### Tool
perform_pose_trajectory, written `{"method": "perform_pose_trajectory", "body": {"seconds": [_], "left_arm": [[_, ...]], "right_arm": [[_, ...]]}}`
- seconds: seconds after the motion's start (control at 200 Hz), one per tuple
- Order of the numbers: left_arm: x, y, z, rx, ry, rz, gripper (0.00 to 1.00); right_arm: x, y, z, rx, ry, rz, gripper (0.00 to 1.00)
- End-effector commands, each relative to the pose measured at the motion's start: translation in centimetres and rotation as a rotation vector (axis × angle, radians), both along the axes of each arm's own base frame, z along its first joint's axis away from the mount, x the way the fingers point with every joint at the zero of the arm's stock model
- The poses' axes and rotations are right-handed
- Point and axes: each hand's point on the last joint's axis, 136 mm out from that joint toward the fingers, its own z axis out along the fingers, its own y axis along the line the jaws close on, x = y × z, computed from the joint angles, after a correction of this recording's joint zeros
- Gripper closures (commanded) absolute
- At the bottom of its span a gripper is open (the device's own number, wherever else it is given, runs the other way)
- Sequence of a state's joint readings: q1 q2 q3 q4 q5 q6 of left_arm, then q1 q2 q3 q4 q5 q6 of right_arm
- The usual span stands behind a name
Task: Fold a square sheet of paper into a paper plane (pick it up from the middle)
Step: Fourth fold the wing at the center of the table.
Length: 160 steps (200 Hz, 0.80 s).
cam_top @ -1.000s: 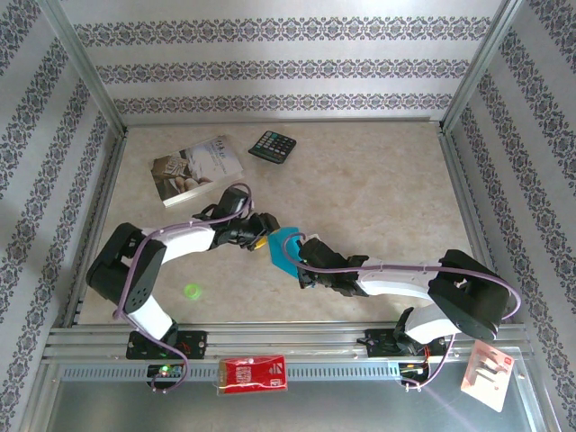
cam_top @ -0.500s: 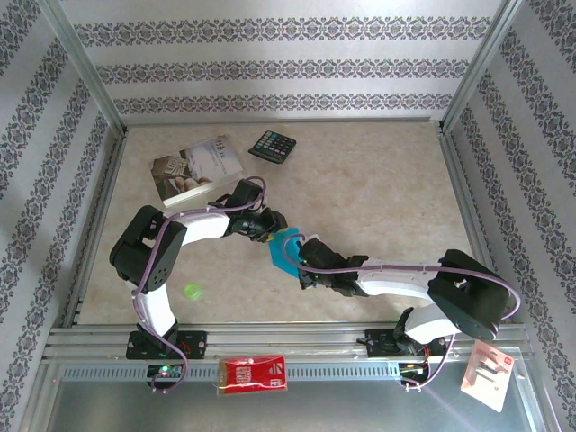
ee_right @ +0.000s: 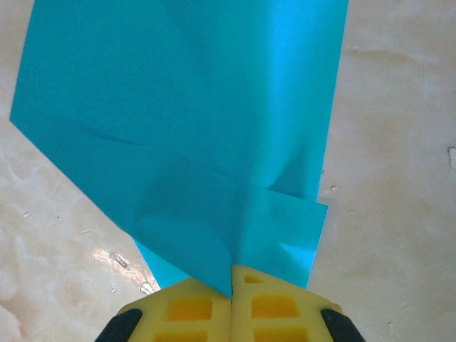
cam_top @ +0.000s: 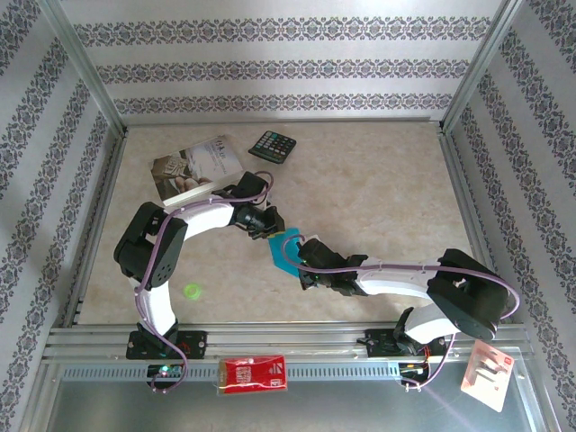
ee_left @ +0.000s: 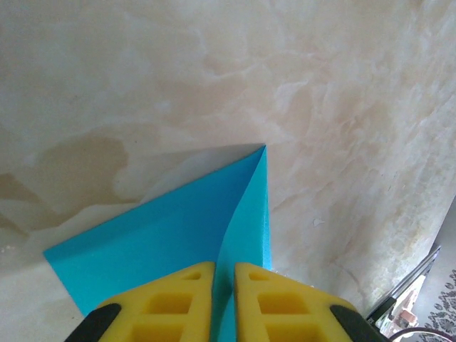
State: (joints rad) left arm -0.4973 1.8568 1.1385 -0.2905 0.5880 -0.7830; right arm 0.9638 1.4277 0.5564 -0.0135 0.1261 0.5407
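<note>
The left hand is closing on the folded blue paper from its 11 o'clock side. The right hand pinches its 4 o'clock corner.

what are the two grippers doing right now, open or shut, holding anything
left gripper: nearly shut, still closing on the blue paper.
right gripper: shut, pinching an edge of the same blue paper.
</note>
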Motion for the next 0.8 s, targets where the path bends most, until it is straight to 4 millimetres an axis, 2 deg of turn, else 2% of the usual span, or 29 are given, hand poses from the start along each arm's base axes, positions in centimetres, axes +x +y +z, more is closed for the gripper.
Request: {"method": "perform_pose_trajectory", "body": {"seconds": [0.0, 0.295, 0.51, 0.585, 0.699, 0.794], "left_arm": [[-0.8, 0.4, -0.6, 0.036, 0.031, -0.044, 0.9], [0.0, 0.9, -0.3, 0.07, 0.01, -0.047, 0.98], [0.2, 1.3, -0.4, 0.101, 0.006, -0.059, 0.98], [0.2, 1.1, -0.4, 0.097, 0.011, -0.068, 0.93], [0.4, 1.1, 0.3, 0.07, 0.009, -0.064, 0.77], [1.0, 2.0, 1.4, 0.058, -0.018, -0.035, 0.65]], "right_arm": [[0.7, -0.3, 0.7, -0.022, -0.027, -0.006, 1.0], [0.5, -0.6, 0.8, -0.025, -0.026, -0.001, 1.0], [0.4, -0.8, 0.9, -0.021, -0.025, -0.01, 1.0], [0.4, -0.8, 0.8, -0.013, -0.02, -0.023, 1.0], [0.4, -0.5, 0.9, 0.034, -0.002, -0.04, 1.0], [0.3, -0.2, 1.0, 0.083, 0.017, -0.047, 1.0]]}}
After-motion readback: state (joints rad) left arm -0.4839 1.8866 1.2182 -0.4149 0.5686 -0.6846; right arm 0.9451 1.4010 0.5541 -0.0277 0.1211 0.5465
